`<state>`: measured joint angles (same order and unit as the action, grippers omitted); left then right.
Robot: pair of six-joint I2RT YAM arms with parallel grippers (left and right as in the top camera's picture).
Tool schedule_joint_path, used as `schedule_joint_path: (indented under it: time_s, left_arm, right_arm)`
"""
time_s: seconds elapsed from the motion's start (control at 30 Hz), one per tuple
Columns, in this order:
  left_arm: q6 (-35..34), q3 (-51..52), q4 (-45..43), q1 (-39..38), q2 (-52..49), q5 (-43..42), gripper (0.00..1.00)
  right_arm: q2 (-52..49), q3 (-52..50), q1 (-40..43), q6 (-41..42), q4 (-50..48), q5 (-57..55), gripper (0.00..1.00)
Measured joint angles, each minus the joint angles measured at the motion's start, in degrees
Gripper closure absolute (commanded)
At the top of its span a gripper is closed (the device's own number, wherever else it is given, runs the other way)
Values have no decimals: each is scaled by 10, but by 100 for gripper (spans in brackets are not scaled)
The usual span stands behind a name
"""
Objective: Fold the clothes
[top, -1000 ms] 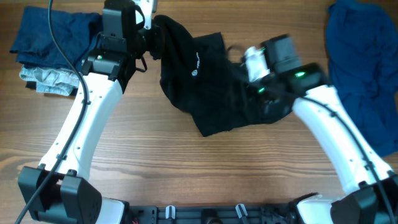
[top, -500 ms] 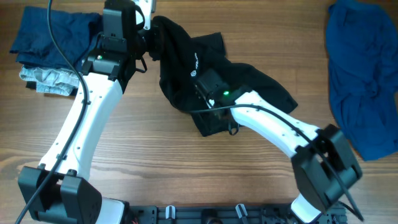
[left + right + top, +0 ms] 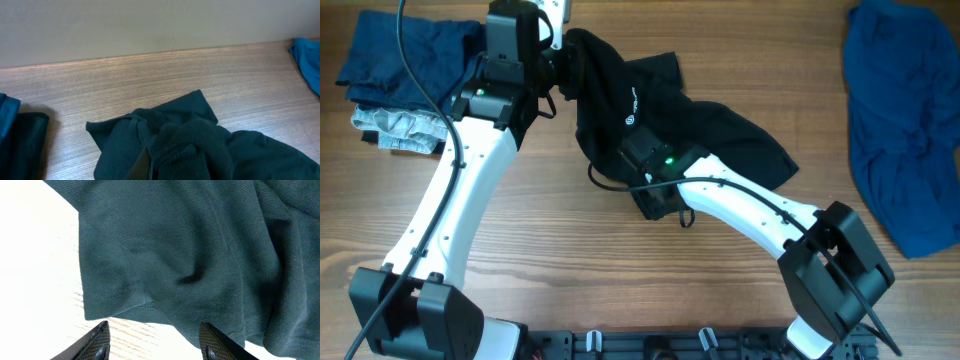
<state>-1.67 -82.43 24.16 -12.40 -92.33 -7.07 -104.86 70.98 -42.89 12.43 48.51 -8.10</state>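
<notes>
Near edge of desk (image 3: 570, 280): both arm bases, nothing to fold there. Right gripper (image 3: 155, 342) reaches in from the near right corner to mid-desk and hangs over the near corner of the black shirt (image 3: 720, 130). Its jaws are about half open with nothing between them, and both fingers (image 3: 97, 341) straddle the hem. The wrist view shows hem and side seam right under it with bare wood to one side, so it looks lined up to pinch that corner. Shirt is the task item. It lies crumpled in the middle of the desk, leaning toward the far edge, logo up, one sleeve or flap spread toward the right. It is not flat and no fold is made yet, so this is likely the spread-out step. At the far side, left of centre, the left gripper (image 3: 558, 75) sits at the shirt's far end. Cloth is bunched up against it in its wrist view, so the jaws look clenched on the shirt, probably anchoring that end while the other arm pulls the hem out, though the fingers themselves barely show. Far left corner: pile (image 3: 400, 60) of folded clothes, dark blue over grey, looks like finished items. Right edge up to the far right corner: loose blue garment (image 3: 900, 120), unfolded, well apart from the shirt.
</notes>
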Motion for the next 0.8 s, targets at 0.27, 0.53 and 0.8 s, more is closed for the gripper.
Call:
schedule_joint_path:
  time_s: [0.27, 0.53, 0.8]
  left_arm:
    - [0, 0, 7, 0, 0, 0, 96]
    - [0, 0, 7, 0, 0, 0, 96]
    - [0, 0, 7, 0, 0, 0, 96]
  right_arm:
    - [-1, 0, -2, -4, -11, -9, 47]
    - [-27, 0, -32, -24, -10, 11, 47]
    - [-74, 2, -35, -35, -12, 24, 45]
